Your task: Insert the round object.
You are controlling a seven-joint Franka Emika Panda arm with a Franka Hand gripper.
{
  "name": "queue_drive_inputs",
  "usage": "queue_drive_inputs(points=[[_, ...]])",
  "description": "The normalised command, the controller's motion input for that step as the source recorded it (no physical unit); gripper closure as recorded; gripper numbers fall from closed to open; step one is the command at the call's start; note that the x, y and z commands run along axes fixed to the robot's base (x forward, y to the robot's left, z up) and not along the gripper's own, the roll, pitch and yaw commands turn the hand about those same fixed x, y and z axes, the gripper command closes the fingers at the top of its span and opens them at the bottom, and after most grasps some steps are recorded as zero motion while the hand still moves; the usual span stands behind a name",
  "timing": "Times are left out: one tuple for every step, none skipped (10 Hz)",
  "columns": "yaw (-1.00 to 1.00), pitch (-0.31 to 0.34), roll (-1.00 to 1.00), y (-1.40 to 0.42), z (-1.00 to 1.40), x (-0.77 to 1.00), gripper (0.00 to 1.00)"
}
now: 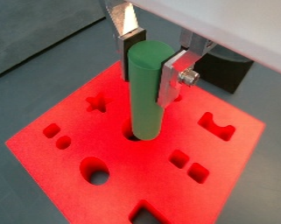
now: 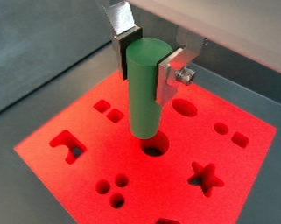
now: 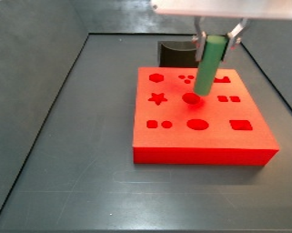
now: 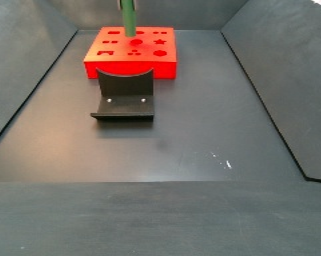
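Note:
The green round peg (image 1: 145,92) is held upright between the fingers of my gripper (image 1: 151,63), which is shut on its upper part. It shows the same way in the other wrist view, peg (image 2: 143,92) and gripper (image 2: 150,61). The peg's lower end hovers above and slightly to one side of a round hole (image 2: 156,148) near the middle of the red block (image 1: 60,149); it has not entered. In a side view the peg (image 3: 206,65) leans slightly under the gripper (image 3: 217,35), above the block (image 3: 203,136). The other side view shows only the peg's lower part (image 4: 127,15).
The red block (image 4: 129,62) has several cut-outs: star, squares, small circles, a notched shape. The dark fixture (image 4: 123,100) stands a little apart from one side of the block and also shows in a side view (image 3: 176,50) and a wrist view (image 1: 230,74). Dark walls ring the grey floor.

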Motion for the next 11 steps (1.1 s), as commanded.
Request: queue_drive_inputs(points=[[-0.05, 0.0, -0.01, 0.0, -0.16, -0.15, 1.0], [-0.09, 0.0, 0.0, 0.01, -0.17, -0.21, 1.0], [-0.11, 0.0, 0.0, 0.0, -0.15, -0.2, 1.0], [-0.01, 0.0, 0.0, 0.0, -0.17, -0.02, 1.0], [0.0, 0.0, 0.03, 0.0, -0.22, 0.0, 1.0], [0.0, 0.0, 0.04, 0.0, -0.25, 0.02, 1.0], [0.0, 0.0, 0.03, 0.0, -0.25, 0.01, 1.0], [0.0, 0.001, 0.03, 0.0, -0.25, 0.0, 1.0], [0.0, 0.003, 0.05, 0.0, -0.27, 0.0, 1.0], [0.0, 0.031, 0.11, -0.01, -0.23, 0.14, 1.0], [0.0, 0.08, 0.12, 0.0, -0.16, 0.28, 1.0]])
